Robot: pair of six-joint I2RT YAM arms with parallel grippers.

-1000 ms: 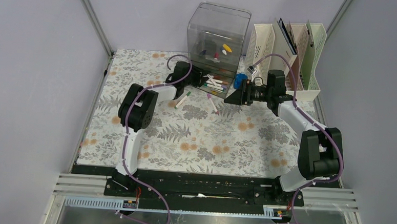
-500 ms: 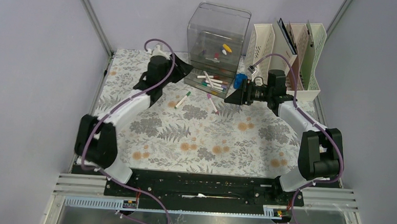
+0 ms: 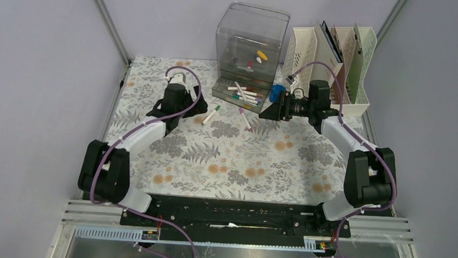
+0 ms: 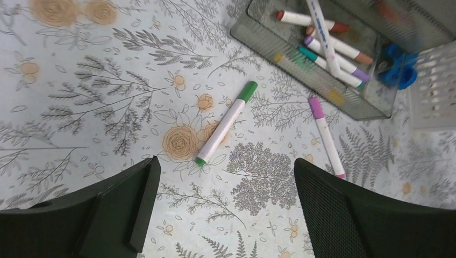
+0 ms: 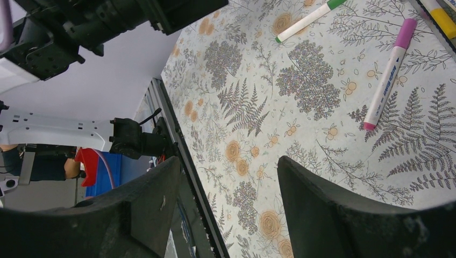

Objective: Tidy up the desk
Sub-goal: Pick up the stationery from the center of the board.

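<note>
Left tool [image 4: 225, 166] has drawn back from the tray [image 4: 317, 80], jaws wide and empty, apparently lining up on the green marker [image 4: 225, 122] at eleven o'clock on the worktop [image 3: 225, 158]; right tool [image 5: 228, 172] waits open, two o'clock.

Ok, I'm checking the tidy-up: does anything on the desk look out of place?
Yes. Two pens lie loose on the desk, just outside the tray: a green marker and a pink marker. The rest are in the tray, where one white marker lies crosswise over the others.
</note>
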